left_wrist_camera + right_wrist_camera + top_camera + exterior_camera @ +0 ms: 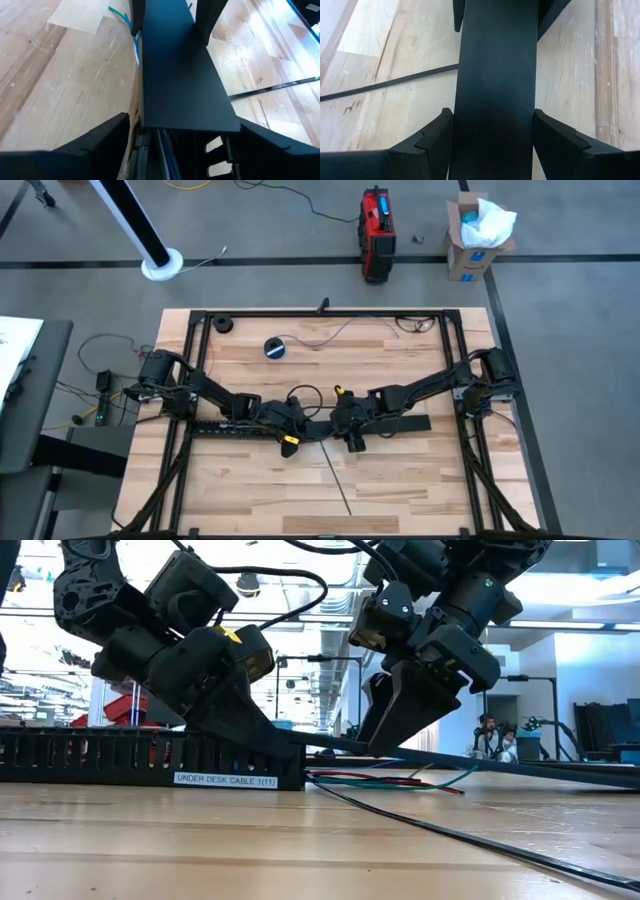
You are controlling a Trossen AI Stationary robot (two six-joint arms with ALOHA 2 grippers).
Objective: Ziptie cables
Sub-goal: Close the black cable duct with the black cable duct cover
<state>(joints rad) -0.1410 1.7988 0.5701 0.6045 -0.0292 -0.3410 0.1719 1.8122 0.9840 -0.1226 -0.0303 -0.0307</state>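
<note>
Both claws are meeting mid-surface (pixel 420 480); left claw (pixel 182 131) and right claw (pixel 493 131) are each clamping the flat black cover strip (pixel 495 75); cables (pixel 400 780) are lying underneath.

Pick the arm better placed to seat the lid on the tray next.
Left, likely: left hand sits at the tray end, over the cables. Right hand grips the lid off the tray.

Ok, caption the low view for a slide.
Both grippers, left and right, hold a flat black cover strip over the slotted cable duct.

We are observing thin red, green and dark cables (pixel 400 781) lying flat on the tabletop, emerging from the slotted tray.
</note>
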